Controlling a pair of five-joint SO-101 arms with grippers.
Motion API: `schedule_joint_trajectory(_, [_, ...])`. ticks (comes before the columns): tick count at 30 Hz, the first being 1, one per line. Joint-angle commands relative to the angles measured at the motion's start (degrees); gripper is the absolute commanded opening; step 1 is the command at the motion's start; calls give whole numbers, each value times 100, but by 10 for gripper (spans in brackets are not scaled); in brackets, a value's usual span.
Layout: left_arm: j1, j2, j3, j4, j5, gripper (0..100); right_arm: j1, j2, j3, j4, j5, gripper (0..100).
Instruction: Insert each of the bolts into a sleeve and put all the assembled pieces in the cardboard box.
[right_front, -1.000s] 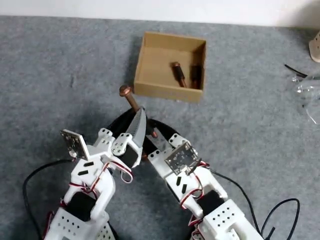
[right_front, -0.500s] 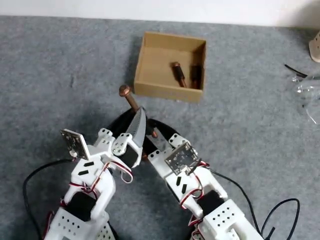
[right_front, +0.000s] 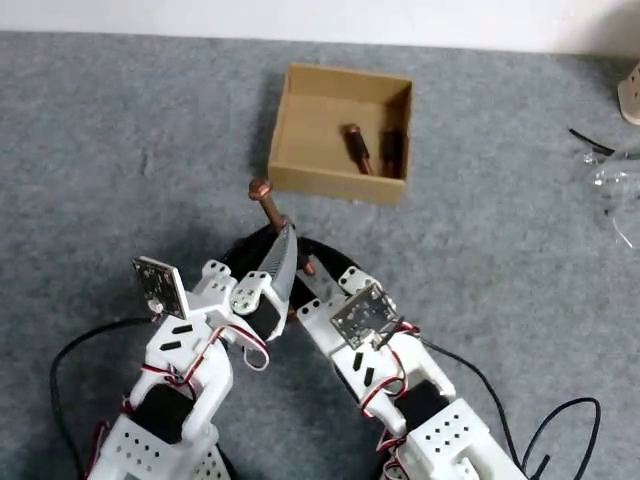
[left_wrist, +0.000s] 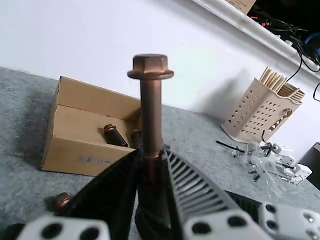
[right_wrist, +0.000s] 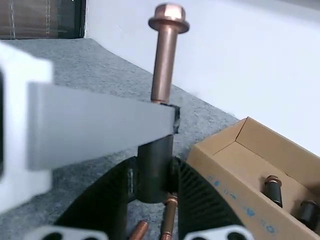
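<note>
Your left hand (left_wrist: 151, 156) is closed on the smooth shank of a copper-coloured bolt with a flanged hexagonal head (left_wrist: 151, 100). It holds the bolt upright over the grey fuzzy surface (right_front: 120, 150), near the open brown cardboard box (right_front: 335, 185). Your right hand (right_wrist: 154, 167) grips a dark matte cylindrical sleeve (right_wrist: 154, 175) directly under the bolt, but the left hand's flat grey jaw hides where they meet. Two dark assembled pieces (right_front: 357, 148) lie in the box, the second hard to make out. Two loose copper bolts (right_wrist: 169, 220) lie below the hands.
</note>
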Motion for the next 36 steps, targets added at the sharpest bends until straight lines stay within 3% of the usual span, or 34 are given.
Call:
schedule_joint_trajectory(1, [22,-48,4,26,-44,5,215,-119,637,-22,44,4])
schedule_joint_trajectory(4, [13,-48,4,26,-123,65,215,-119,637,-22,44,4])
schedule_joint_trajectory(10, [435,-57,-48,703,-492,348,215,-119,637,-22,44,4])
schedule_joint_trajectory(18, [268,-57,-207,862,-492,287,215,-119,637,-22,44,4])
schedule_joint_trajectory(36, [268,-66,-207,862,-527,287,145,-119,637,-22,44,4])
